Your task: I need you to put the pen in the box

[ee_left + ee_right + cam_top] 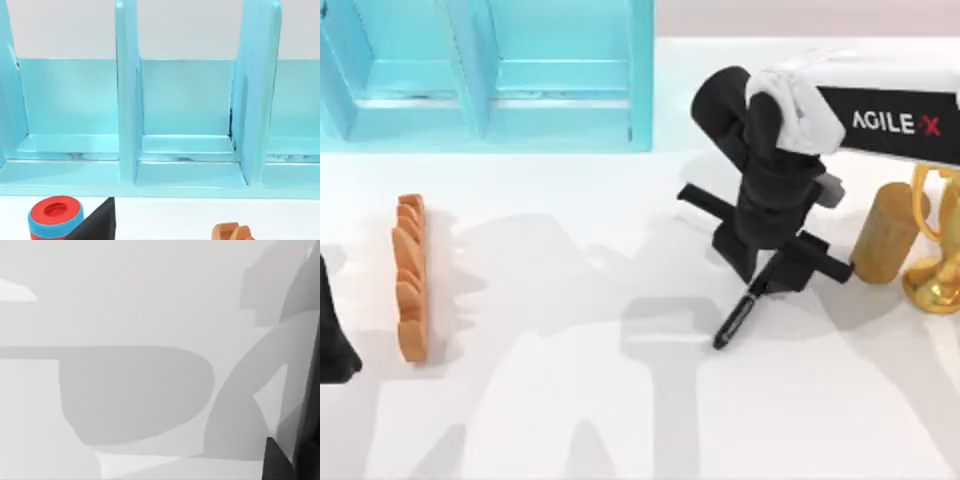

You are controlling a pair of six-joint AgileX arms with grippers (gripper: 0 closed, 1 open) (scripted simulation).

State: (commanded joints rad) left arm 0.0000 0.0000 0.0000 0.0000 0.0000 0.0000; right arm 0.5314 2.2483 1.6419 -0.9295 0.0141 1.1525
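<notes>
Right gripper [775,272] sits right of table centre in the top view, wrist pointing down, fingers closed around the upper end of the pen [738,318]. The pen is slim and black and hangs tilted from the jaws, its lower tip pointing down-left toward the white table [570,400]. Whether the tip touches the table or is lifted off it cannot be told. The right arm comes in from the right edge of the top view, black and white casing with white and red lettering.

The box [560,90] is a light blue compartmented rack at the top left of the top view, well apart from the pen. The left wrist view faces its open compartments [185,115], split by upright dividers.

Tan cylinder [886,235] stands upright just right of the right gripper, with a gold trophy [938,270] beside it at the right edge.

Orange ridged bar [410,275] lies lengthwise on the left side of the table, below the box. Its end shows in the left wrist view [231,232], along with a red and blue round object [55,217] near the front of the box.

Left gripper [335,335] is parked at the far left edge of the top view; its jaw state cannot be told.

The right wrist view shows bare table with grey shadows.
</notes>
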